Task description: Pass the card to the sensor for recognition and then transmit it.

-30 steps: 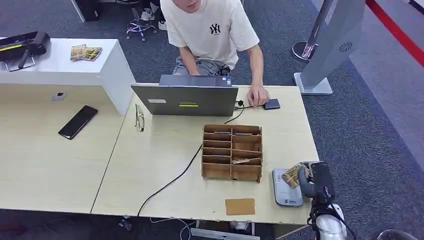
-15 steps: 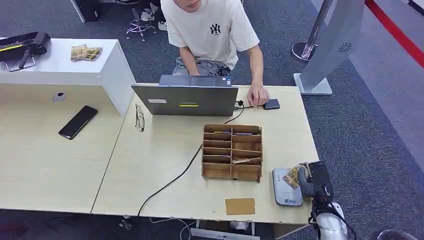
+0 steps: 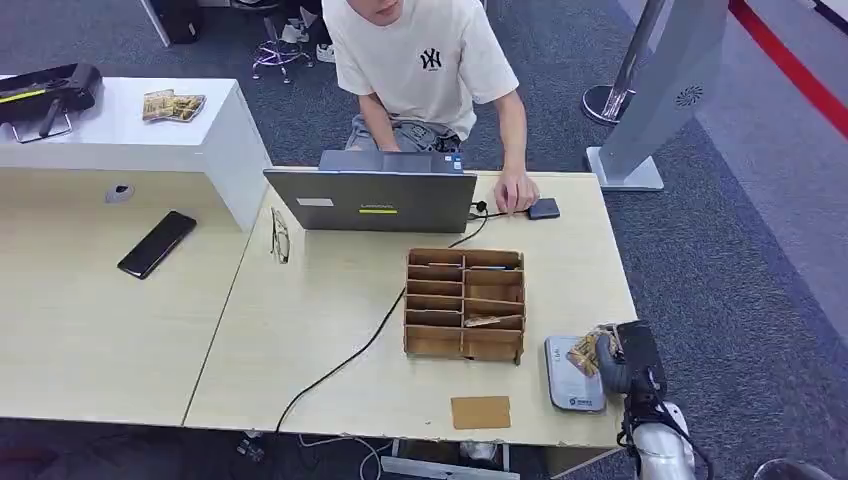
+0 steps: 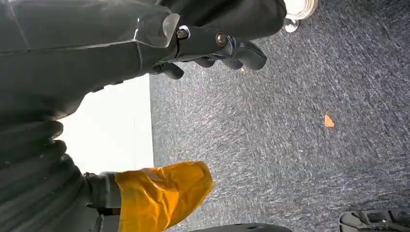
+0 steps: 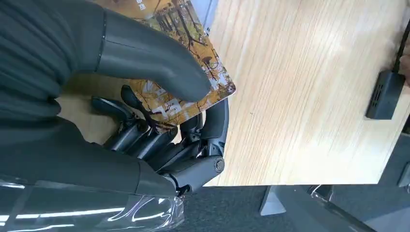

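The right hand [image 3: 612,356] gripped a card [image 5: 186,72] printed with an autumn-tree picture, the thick thumb [image 5: 145,58] pressing on its face and the darker fingers [image 5: 159,140] curled beneath it. In the head view that card [image 3: 584,352] sat over the near right corner of the light wooden table [image 3: 330,300], directly above the grey card reader [image 3: 572,378], which lay flat near the table's edge; whether card and reader touched could not be told. The left hand [image 4: 212,46] hung over grey carpet with its fingers loosely curled and nothing in them. A wooden sorting rack [image 3: 464,304] stood just beside the reader, a brown card [image 3: 480,412] lay near the front edge, and a cable [image 3: 350,355] ran across the table toward a laptop [image 3: 370,198]. A person in a cream T-shirt [image 3: 425,60] sat behind the laptop, 1 hand [image 3: 515,190] beside a small dark device [image 3: 544,208]. A phone [image 3: 156,243] and glasses [image 3: 279,236] lay farther left.
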Robot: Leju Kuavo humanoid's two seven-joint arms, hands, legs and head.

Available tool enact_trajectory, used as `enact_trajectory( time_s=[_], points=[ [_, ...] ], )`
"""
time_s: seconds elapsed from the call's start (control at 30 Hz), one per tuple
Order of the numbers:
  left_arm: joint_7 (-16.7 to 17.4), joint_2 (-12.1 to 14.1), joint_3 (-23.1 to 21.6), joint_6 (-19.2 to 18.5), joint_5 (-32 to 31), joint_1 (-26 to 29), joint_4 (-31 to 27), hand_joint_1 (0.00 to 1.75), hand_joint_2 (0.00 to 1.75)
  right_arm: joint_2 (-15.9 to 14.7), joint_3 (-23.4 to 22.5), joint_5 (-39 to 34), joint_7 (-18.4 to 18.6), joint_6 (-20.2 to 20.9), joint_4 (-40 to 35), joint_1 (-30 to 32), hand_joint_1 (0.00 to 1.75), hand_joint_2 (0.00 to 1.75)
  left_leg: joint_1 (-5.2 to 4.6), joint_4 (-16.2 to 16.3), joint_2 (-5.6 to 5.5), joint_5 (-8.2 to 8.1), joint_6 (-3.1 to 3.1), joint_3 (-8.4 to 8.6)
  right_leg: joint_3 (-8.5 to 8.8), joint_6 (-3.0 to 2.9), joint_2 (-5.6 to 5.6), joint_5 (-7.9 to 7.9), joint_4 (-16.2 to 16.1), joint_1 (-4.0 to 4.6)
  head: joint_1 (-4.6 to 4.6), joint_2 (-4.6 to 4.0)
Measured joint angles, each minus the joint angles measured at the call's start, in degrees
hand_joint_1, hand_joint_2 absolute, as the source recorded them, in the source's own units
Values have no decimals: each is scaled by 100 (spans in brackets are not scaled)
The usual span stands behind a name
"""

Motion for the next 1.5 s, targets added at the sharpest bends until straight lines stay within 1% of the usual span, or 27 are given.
enact_trajectory(
  time_s=[1.5],
  points=[
    [-15, 0, 0, -20, -13, 0, 0, 0, 175, -26, -7, 9, -17, 11, 61, -58, 175, 175, 0, 2, 0, 0, 0, -1, 1, -1, 0, 1, 0, 0, 0, 0]
  ],
)
